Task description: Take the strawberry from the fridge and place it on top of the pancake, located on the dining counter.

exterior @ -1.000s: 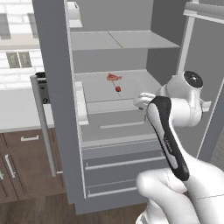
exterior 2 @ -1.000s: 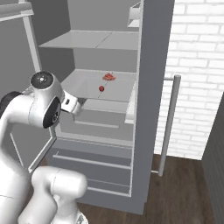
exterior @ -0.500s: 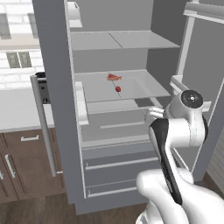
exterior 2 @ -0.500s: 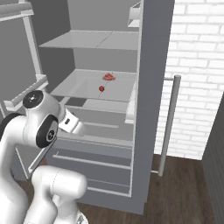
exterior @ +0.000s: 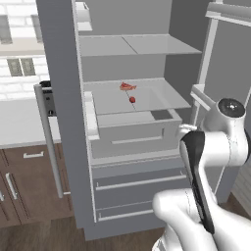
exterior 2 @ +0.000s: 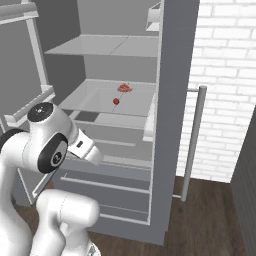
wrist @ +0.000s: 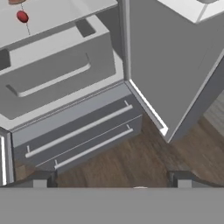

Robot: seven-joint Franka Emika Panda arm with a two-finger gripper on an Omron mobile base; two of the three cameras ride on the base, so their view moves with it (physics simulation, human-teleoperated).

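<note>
So the fridge [exterior: 59, 98] is standing with both doors swung out, and going left to right in the left base view you've got the left door with its long silver handle [exterior: 49, 142], then the pale shelf [exterior: 147, 100] holding the pinkish-red slab [exterior: 127, 87] with the strawberry [exterior: 132, 100] sitting just in front of it, then the arm off on the right. The gripper [wrist: 111, 186] has its jaws spread wide with nothing between them, and it's low, looking at the lower drawers [wrist: 78, 131]. Risk-wise, I'd worry about grabbing the slab by mistake since they're so near each other, or nudging that tiny berry so it rolls. The open right door [wrist: 175, 65] could also clip the arm.
</note>
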